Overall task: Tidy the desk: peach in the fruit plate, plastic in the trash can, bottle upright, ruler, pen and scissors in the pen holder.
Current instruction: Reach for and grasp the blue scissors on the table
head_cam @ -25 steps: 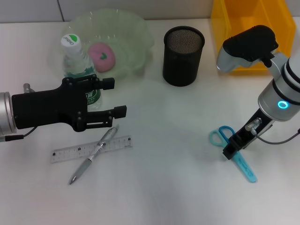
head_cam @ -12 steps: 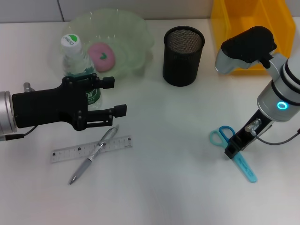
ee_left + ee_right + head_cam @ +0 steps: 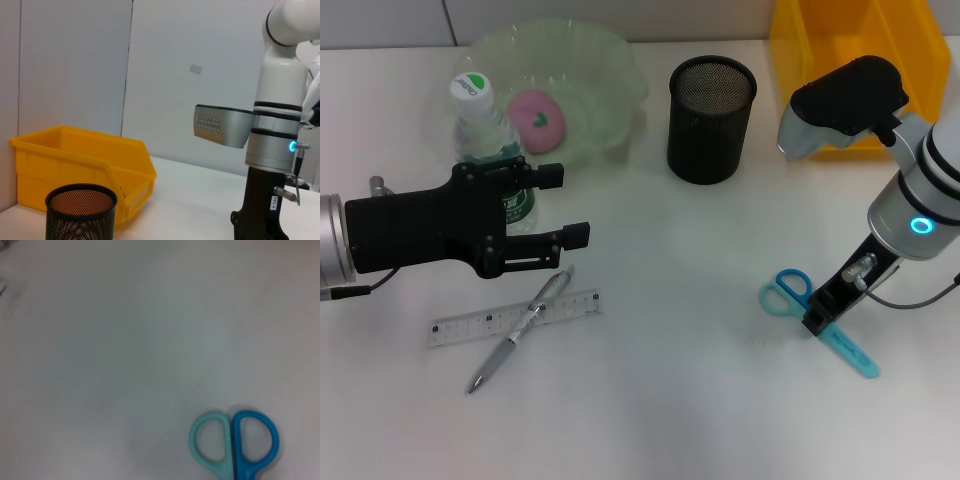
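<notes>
We found the tidying partly done — the peach [image 3: 537, 120] already lay in the fruit plate [image 3: 610, 75] at the back of the desk [image 3: 680, 400], and the bottle [image 3: 488, 140] stood upright just in front of that plate, partly hidden by the left arm. No loose plastic was to be seen on the desk, and we could not tell whether any lay in the yellow bin [image 3: 800, 40] at the back right, which we took for the trash can. The three items for the pen holder [image 3: 711, 120] were all outside it: the ruler [image 3: 450, 328] lay flat at front left with the pen [image 3: 520, 330] crossing over it, and the scissors [image 3: 820, 325] lay at front right, well apart from the holder. Our left gripper [image 3: 565, 205] hung open and empty above the desk, beside the bottle and above the pen's far end. Our right gripper [image 3: 818, 312] stood down at the scissors, over the blades just behind the handles; whether it had closed on them we could not tell. We judged the scissors to be the step in hand, with pen and ruler left.
</notes>
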Robot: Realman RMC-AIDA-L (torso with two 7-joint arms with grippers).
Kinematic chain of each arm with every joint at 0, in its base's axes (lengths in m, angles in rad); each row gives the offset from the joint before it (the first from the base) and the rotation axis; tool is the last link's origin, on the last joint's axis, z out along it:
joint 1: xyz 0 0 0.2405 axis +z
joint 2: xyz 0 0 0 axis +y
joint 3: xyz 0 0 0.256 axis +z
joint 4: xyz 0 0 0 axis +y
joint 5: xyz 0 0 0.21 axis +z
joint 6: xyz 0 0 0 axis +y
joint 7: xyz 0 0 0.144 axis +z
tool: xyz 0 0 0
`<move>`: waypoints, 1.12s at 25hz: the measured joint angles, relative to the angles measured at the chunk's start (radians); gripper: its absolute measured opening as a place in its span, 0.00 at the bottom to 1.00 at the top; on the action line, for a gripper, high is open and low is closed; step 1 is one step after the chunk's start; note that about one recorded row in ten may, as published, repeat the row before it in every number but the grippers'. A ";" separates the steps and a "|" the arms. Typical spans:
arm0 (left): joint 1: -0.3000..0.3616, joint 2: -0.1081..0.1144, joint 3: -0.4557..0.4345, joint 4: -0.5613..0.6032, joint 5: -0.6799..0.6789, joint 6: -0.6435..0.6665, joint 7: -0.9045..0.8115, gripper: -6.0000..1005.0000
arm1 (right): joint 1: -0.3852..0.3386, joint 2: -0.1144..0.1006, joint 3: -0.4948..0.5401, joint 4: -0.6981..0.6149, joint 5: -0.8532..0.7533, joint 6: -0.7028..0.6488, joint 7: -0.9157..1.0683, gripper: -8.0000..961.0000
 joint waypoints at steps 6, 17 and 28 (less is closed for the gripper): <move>0.001 0.000 0.000 0.000 -0.002 0.000 0.000 0.75 | -0.002 0.001 0.000 -0.007 0.003 0.003 -0.002 0.24; 0.004 0.001 0.000 0.005 -0.002 -0.001 0.000 0.75 | -0.038 0.003 0.000 -0.081 0.008 0.032 -0.017 0.25; 0.001 0.002 0.000 0.008 -0.001 -0.002 0.000 0.75 | -0.032 -0.001 0.009 -0.106 0.015 -0.049 -0.013 0.31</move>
